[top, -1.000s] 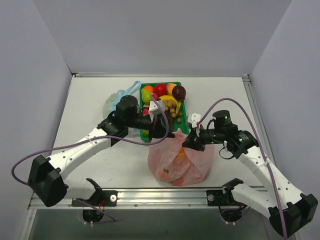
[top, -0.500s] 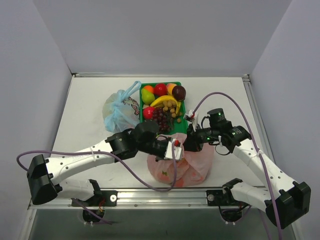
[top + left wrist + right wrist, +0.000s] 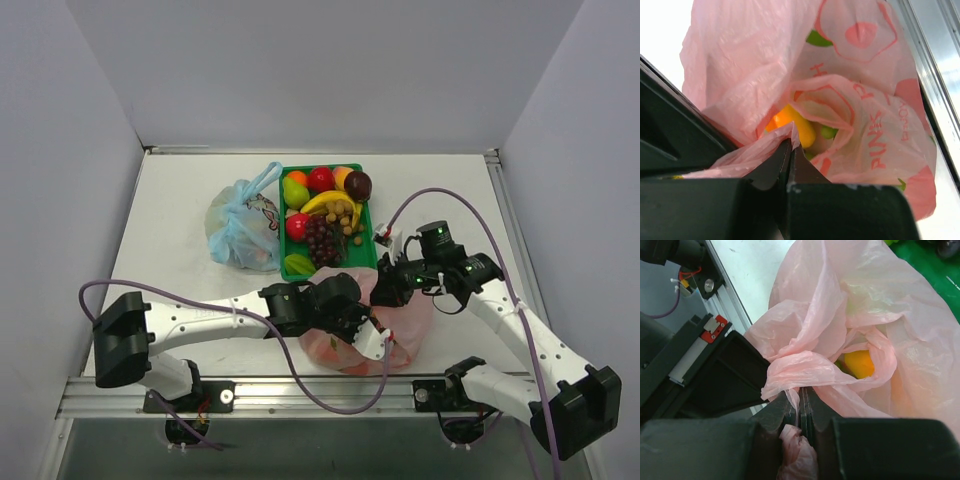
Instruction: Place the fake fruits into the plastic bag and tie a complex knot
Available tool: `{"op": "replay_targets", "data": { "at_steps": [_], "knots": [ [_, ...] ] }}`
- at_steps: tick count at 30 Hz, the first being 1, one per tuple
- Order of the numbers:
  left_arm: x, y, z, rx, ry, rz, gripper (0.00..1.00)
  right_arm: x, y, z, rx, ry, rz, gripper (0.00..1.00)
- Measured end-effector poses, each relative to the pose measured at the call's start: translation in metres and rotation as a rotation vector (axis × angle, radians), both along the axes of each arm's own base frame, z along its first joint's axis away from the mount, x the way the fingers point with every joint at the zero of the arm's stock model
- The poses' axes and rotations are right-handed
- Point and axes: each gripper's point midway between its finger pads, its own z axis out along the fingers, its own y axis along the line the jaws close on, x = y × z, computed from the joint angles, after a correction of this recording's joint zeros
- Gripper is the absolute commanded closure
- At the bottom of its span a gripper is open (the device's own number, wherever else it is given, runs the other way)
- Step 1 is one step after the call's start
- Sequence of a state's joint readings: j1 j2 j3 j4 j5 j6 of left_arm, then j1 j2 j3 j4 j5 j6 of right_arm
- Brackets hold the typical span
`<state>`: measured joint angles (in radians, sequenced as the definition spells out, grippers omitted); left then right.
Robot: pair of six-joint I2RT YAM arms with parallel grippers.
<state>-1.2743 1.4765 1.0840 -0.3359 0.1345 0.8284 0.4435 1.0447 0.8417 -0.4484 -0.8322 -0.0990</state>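
Loading done, by the look of it. Left gripper point(image 3: 790, 150) clenched on a fold of the plastic bag point(image 3: 865, 125) at its mouth. Right gripper point(image 3: 802, 396) likewise pinched shut on a twisted strip of the same pink film.

Just ahead of both sets of fingertips, inside the opening: a yellow-orange fruit point(image 3: 792, 122), some green beside it.

Left to do: the rest of the tying. Handles not tied.

Only from the top view:
- green tray point(image 3: 283, 215) beyond the right gripper, holding banana point(image 3: 328, 203), purple grapes point(image 3: 320, 238), red apple point(image 3: 320, 179)
- pale-blue bag point(image 3: 240, 228) well apart from both grippers

Only from the wrist views: film between the jaws, fruit inside.
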Motion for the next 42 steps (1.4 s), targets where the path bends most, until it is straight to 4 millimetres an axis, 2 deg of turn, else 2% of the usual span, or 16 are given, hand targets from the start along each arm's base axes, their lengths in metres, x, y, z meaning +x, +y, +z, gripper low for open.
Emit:
{"op": "replay_targets", "data": {
  "at_steps": [3, 6, 7, 9, 11, 12, 17, 19, 26, 35, 38, 42],
  "knots": [
    [-0.002, 0.003, -0.002, 0.002, -0.030, -0.042, 1.00, -0.003, -0.004, 0.000, -0.008, -0.032, 0.020, 1.00],
    [-0.008, 0.011, 0.004, -0.024, -0.057, -0.095, 1.00, -0.008, -0.005, 0.003, 0.001, -0.055, 0.045, 0.78],
    [-0.012, 0.015, 0.003, -0.020, -0.049, -0.110, 1.00, -0.006, -0.005, 0.005, 0.004, -0.069, 0.046, 0.60],
    [-0.019, 0.023, -0.004, 0.008, -0.030, -0.137, 1.00, -0.002, -0.006, 0.009, 0.004, -0.099, 0.043, 0.44],
    [-0.025, 0.030, -0.013, 0.039, -0.002, -0.155, 1.00, 0.002, -0.007, 0.012, -0.001, -0.135, 0.044, 0.23],
    [-0.027, 0.032, -0.016, 0.050, 0.010, -0.162, 1.00, 0.004, -0.009, 0.012, -0.007, -0.154, 0.043, 0.19],
    [-0.032, 0.034, -0.018, 0.053, 0.046, -0.181, 1.00, 0.008, -0.014, 0.017, -0.025, -0.252, 0.067, 0.16],
    [-0.032, 0.034, -0.018, 0.050, 0.053, -0.184, 1.00, 0.008, -0.014, 0.017, -0.027, -0.269, 0.083, 0.07],
    [-0.029, 0.035, -0.017, 0.044, 0.064, -0.182, 1.00, -0.005, -0.007, 0.017, -0.035, -0.341, 0.184, 0.05],
    [-0.026, 0.036, -0.016, 0.035, 0.081, -0.179, 1.00, -0.019, -0.020, 0.032, -0.039, -0.500, 0.231, 0.05],
    [-0.026, 0.036, -0.016, 0.032, 0.086, -0.179, 1.00, -0.020, -0.022, 0.027, -0.053, -0.515, 0.255, 0.10],
    [-0.023, 0.034, -0.011, 0.018, 0.087, -0.176, 1.00, -0.026, -0.026, 0.001, -0.086, -0.484, 0.299, 0.15]
  ]
}}
